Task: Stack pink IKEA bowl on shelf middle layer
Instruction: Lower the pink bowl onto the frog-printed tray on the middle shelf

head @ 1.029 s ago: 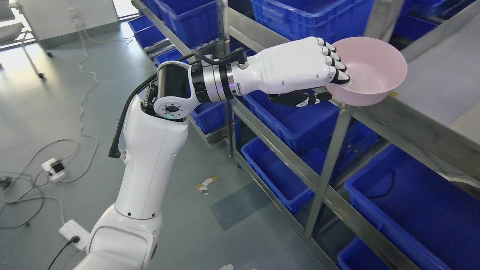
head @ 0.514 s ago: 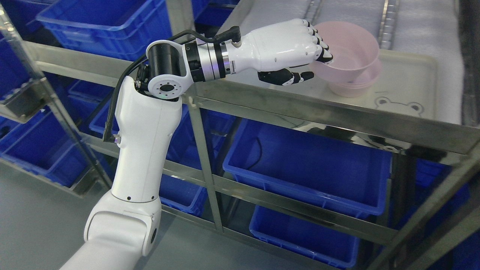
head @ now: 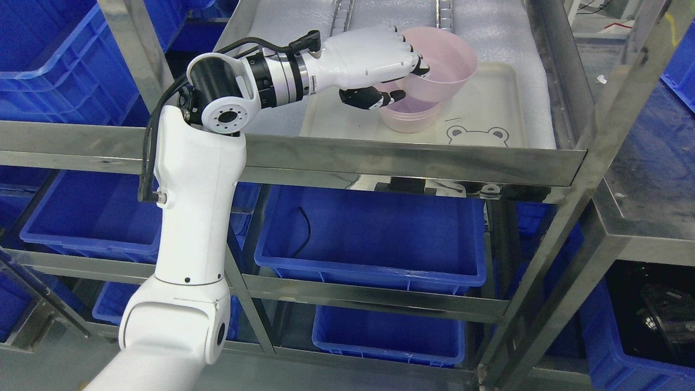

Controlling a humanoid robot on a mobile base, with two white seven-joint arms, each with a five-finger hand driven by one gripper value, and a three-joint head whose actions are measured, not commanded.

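In the upper centre of the frame: a cream rectangular plastic tray (head: 488, 103) with a bear outline printed near its lower edge, lying on a steel shelf deck (head: 412, 160) lined with white foam sheet (head: 488, 27).

Item one: pink round plastic bowl (head: 448, 62), mouth upward and tipped slightly toward the right of the frame, its base held above and to the right of a second pink bowl (head: 410, 117) that stands upright on the tray. Being round, it has no long axis.

Item two: white left hand (head: 374, 60) with black fingertips, arm entering from the lower left. Its fingers (head: 415, 60) are hooked over the upper bowl's left rim and the thumb (head: 372, 98) is pressed beneath, pinching the wall.

Open room: bare tray to the right of the bowls and toward the bear print; a strip of tray to their left, under the hand. The shelf's raised front lip runs across mid-frame, and a steel upright (head: 564, 217) bounds the right side.

Below: blue plastic bins (head: 374, 239) on lower tiers.
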